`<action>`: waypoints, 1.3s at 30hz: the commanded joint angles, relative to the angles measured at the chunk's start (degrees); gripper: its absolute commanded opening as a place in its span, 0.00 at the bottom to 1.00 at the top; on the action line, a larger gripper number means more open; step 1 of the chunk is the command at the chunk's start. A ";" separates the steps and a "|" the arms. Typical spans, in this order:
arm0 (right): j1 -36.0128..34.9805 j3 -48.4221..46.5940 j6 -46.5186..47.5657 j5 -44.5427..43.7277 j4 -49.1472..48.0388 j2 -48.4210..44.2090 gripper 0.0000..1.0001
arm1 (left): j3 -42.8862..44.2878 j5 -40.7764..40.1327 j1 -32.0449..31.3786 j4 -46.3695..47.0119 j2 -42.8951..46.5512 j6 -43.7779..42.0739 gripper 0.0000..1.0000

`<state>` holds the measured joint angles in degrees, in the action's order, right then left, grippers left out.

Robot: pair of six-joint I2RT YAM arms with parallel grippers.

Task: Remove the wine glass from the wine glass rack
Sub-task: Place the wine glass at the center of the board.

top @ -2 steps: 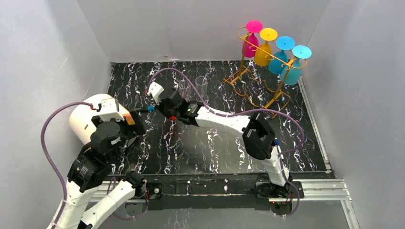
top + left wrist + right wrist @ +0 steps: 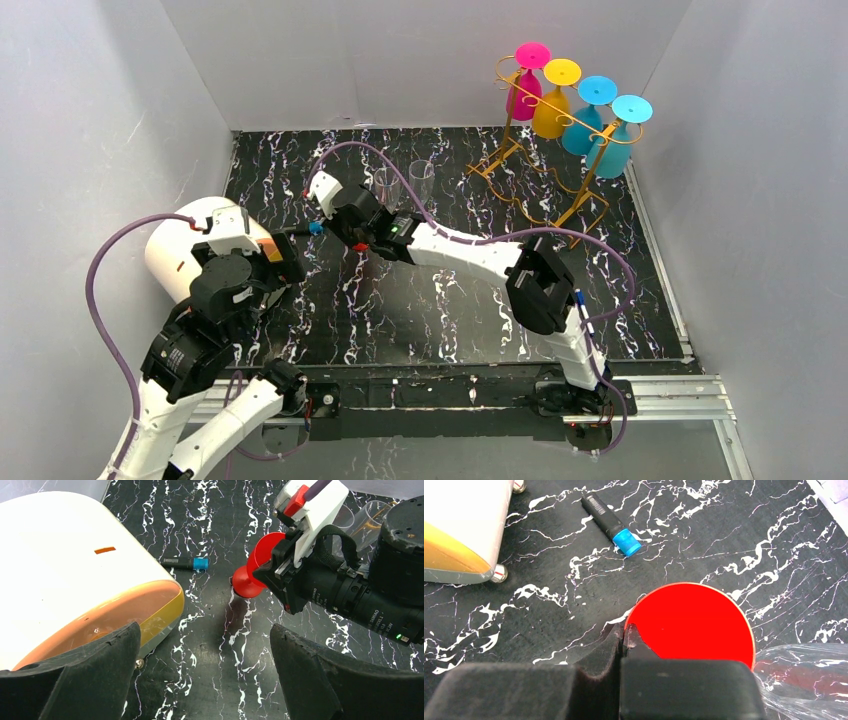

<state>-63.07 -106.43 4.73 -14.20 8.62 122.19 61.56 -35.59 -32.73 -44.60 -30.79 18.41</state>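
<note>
The right gripper (image 2: pixel 278 571) held a red wine glass (image 2: pixel 261 552) over the black marble tabletop (image 2: pixel 210 650), near a blue-capped black marker (image 2: pixel 185 563).

Top cam is looking down from above and behind the arm bases (image 2: pixel 558 393), covering the whole worktop (image 2: pixel 450 320). Left wrist cam is sitting high, facing down and across at the right hand (image 2: pixel 280 569). Right wrist cam is pointing steeply down, very close. All three are catching the blue-capped marker (image 2: pixel 610 522); both wrist cams are sharing the red wine glass (image 2: pixel 261 555).
</note>
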 commanded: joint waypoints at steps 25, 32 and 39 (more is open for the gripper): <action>1.45 -12.99 -3.59 1.35 7.67 4.50 0.07 | 2.28 -0.70 0.21 -0.71 -0.92 -0.22 0.98; 1.61 -13.91 -3.40 1.71 8.84 5.10 0.10 | 2.31 -0.53 0.21 -0.58 -1.03 -0.30 0.98; 1.71 -15.56 -3.03 0.80 9.43 5.55 0.19 | 2.28 -0.49 0.21 -0.58 -1.09 -0.40 0.98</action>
<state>-61.71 -117.99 1.67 -12.71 18.26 127.20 62.00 -34.98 -32.73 -45.04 -31.94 18.20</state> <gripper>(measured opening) 0.176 0.983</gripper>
